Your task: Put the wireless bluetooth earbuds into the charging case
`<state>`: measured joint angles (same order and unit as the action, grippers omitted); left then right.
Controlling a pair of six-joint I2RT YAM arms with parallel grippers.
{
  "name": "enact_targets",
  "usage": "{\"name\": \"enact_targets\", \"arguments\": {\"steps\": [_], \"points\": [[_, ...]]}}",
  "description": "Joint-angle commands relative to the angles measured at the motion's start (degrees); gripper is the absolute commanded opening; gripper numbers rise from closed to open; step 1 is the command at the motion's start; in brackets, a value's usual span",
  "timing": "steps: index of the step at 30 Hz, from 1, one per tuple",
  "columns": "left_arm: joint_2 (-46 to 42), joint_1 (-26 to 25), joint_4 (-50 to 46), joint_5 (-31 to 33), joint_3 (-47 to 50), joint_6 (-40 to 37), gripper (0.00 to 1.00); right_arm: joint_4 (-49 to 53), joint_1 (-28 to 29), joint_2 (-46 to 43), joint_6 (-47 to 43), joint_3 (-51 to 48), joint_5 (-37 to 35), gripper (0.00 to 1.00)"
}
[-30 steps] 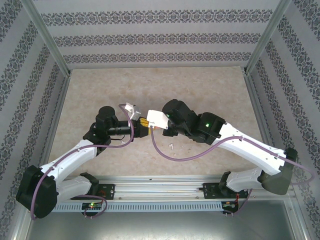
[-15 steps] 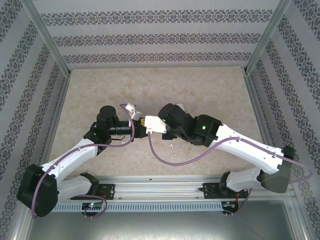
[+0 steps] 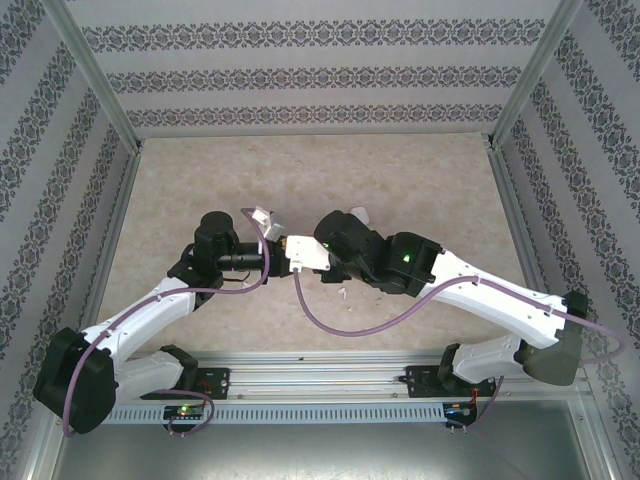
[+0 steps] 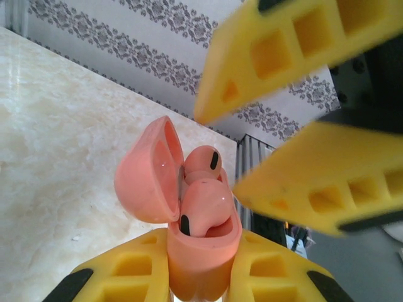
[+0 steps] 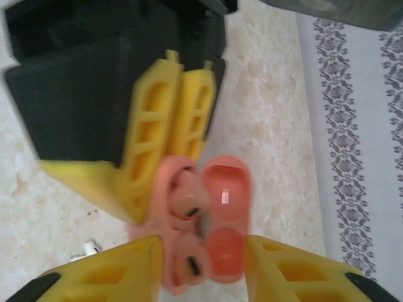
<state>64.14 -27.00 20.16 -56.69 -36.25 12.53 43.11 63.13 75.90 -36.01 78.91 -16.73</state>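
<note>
Item: one pink case (image 4: 198,270), held clear above the worktop (image 3: 300,170). Its lid (image 4: 146,179) is swung open on the hinge and is upright beside the base.

Count inside the case: two pink earbuds (image 4: 204,204). Both are seated in the base, side by side, with their heads standing above the rim. A dark oval spot is seen on each.

Count outside the case: one white earbud (image 3: 341,292) is seen lying on the worktop, below and apart from the case, near the right arm (image 3: 490,290).

Left pincer (image 4: 201,245): pressed onto the lower body of the case, with one yellow finger on each side. The case is carried by this pincer alone, as far as can be judged.

Right pincer (image 5: 201,251): spread, with its two yellow fingers brought up to the open top of the case. In the right wrist view the case lies between the two fingertips. Whether either fingertip touches the case cannot be told. Nothing is pinched by it.

Arms: two are counted. In the top view the left arm (image 3: 150,310) and the right arm are seen to meet tip to tip at the case, over the middle of the worktop.
</note>
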Motion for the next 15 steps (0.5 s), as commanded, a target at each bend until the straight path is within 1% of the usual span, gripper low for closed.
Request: {"name": "enact_targets", "arguments": {"steps": [1, 7, 15], "points": [[-0.75, -0.24, 3.44, 0.6, -1.81, 0.75, 0.0, 1.27, 1.29, 0.2, 1.37, -1.14, 2.59, 0.41], [-1.14, -0.28, 3.02, 1.34, -1.35, 0.33, 0.0, 1.53, 0.92, 0.04, 4.35, 0.8, 3.12, 0.49], [-1.15, -0.31, 4.67, 2.99, -0.57, 1.14, 0.0, 2.69, -1.96, -1.54, 10.41, 4.44, 9.68, 0.56]]}}
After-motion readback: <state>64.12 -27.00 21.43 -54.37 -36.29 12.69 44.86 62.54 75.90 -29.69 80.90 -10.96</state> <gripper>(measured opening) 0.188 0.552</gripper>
